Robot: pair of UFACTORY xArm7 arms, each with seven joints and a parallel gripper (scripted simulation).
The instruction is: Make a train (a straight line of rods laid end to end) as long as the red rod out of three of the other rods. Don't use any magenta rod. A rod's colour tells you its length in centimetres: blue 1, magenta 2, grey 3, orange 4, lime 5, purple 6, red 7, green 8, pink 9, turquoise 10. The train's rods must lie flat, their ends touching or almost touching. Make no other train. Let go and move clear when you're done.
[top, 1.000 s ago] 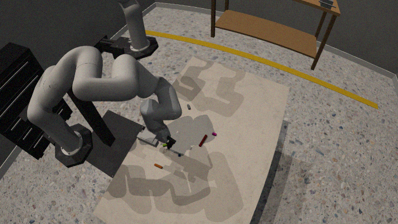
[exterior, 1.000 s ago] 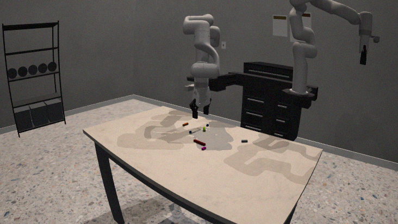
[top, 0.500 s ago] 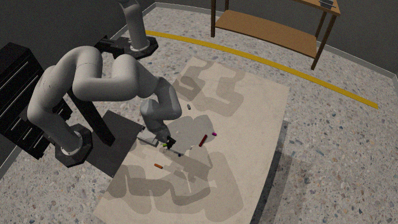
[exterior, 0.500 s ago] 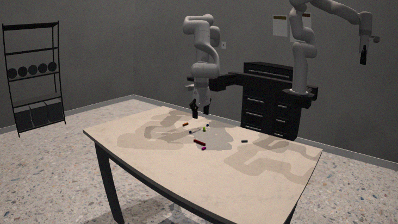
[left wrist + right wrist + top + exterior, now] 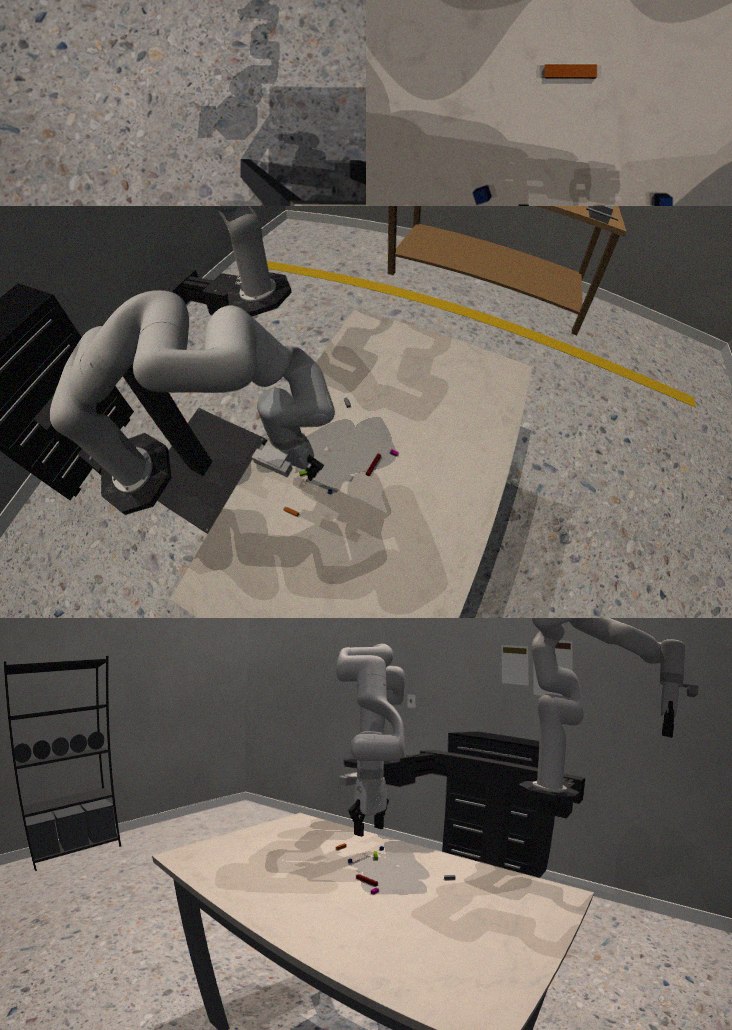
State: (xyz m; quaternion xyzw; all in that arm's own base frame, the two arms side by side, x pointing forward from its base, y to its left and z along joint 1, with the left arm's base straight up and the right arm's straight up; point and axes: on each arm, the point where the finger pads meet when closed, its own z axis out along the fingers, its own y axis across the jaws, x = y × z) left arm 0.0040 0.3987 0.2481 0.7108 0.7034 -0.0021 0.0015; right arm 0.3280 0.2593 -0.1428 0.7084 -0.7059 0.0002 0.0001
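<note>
Exterior view shows the pale table (image 5: 461, 410) (image 5: 307, 925) as the largest piece. Behind it stands a black drawer cabinet (image 5: 496, 797), its drawers shut, contents hidden. The top view adds a brown workbench (image 5: 486, 262); a grey object (image 5: 600, 212), partly cut off, sits on its upper board. A black rack (image 5: 56, 666) carries three grey bins (image 5: 71, 830) on its lowest shelf, insides unseen, and five round dark objects (image 5: 60, 746) on a shelf above. Two sheets (image 5: 514, 666) hang on the wall, one headed by an olive band, the other by a rust one; any writing is too small to read.

The right gripper (image 5: 313, 469) (image 5: 369, 826) hangs over the table, fingers wide apart and nothing between them. The left gripper (image 5: 667, 722), also spread wide and empty, is off the table, over the floor.

The red rod (image 5: 373, 464) (image 5: 366, 880) lies flat, with the magenta rod (image 5: 393, 452) (image 5: 374, 891) near one end. The lime rod (image 5: 303, 472) (image 5: 375, 855) lies near the right gripper in the top view, the orange rod (image 5: 291, 511) (image 5: 341, 846) (image 5: 570, 71) apart from it. The grey rod (image 5: 347, 402) (image 5: 449, 877) sits well apart from the others. Smallest are a blue rod (image 5: 329, 491) (image 5: 350, 860) (image 5: 482, 195) and a second blue rod (image 5: 381, 848) (image 5: 663, 200), the latter near the lime one.

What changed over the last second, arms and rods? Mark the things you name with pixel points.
Nothing visibly changed. The right gripper (image 5: 310, 469) (image 5: 368, 825) hangs open above the table (image 5: 461, 451) (image 5: 317, 925), and the left gripper (image 5: 667, 722) is open off to the side. The orange rod (image 5: 291, 511) (image 5: 341, 846) (image 5: 570, 71), red rod (image 5: 373, 464) (image 5: 366, 880), magenta rod (image 5: 393, 452) (image 5: 374, 890) and grey rod (image 5: 347, 402) (image 5: 449, 877) stayed put.
</note>
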